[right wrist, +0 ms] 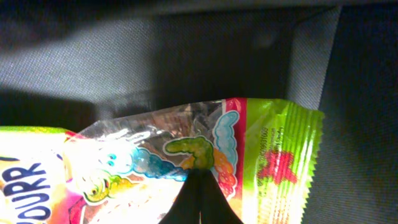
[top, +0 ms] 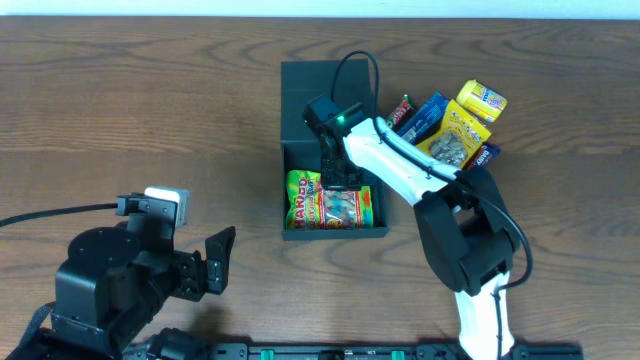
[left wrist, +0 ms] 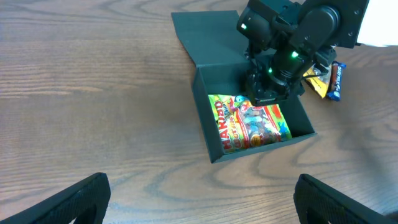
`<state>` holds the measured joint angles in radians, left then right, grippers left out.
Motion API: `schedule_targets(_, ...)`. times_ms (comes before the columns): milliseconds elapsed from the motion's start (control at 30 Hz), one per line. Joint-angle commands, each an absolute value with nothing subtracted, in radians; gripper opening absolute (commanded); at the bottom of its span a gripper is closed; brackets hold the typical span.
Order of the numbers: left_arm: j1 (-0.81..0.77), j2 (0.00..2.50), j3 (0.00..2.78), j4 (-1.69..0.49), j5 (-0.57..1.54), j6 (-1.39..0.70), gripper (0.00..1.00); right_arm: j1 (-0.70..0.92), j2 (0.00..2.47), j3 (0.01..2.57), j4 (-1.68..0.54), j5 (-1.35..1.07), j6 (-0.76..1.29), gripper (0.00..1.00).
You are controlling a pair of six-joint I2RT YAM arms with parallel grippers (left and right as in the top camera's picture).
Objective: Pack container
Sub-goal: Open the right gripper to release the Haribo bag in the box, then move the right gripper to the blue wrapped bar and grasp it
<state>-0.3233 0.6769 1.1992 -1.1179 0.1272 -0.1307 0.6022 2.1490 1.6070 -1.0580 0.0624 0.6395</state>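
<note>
1. The wood surface (top: pixel 120 110) carries one container (top: pixel 300 100) at its centre: a matte dark-teal box with its hinged lid lying open flat behind it.
2. There are two arms. The left claw (left wrist: pixel 200 186) is spread wide and empty. The right claw (right wrist: pixel 200 196) is pinched narrow on the one gummy packet (right wrist: pixel 261 143) inside.
3. Five snack packs (top: pixel 455 135) lie right of the container; only the overhead view shows them all.

White right arm (top: pixel 398 165), black joints (green light), black left claw (top: pixel 222 262)
</note>
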Motion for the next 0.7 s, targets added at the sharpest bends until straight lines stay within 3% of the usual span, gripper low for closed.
schedule_targets(0, -0.319, 0.672, 1.207, -1.117, 0.120, -0.127, 0.95, 0.582, 2.142, 1.610, -1.079, 0.047, 0.611, 0.01)
schedule_targets(267, -0.319, 0.672, 1.207, -1.114, 0.083, -0.127, 0.95, 0.534, 1.967, 1.708, -1.089, 0.120, 0.612, 0.01)
schedule_targets(367, -0.319, 0.672, 1.207, -1.111, 0.058, -0.127, 0.95, 0.513, 1.891, 1.709, -1.043, 0.264, 0.657, 0.21)
schedule_targets(567, -0.319, 0.672, 1.207, -1.102, 0.041, -0.127, 0.95, 0.364, 1.888, 1.705, -1.017, 0.302, 0.935, 0.27)
schedule_targets(667, -0.319, 0.673, 1.207, -1.102, 0.041, -0.127, 0.95, 0.274, 1.942, 1.705, -0.997, 0.212, 0.953, 0.43)
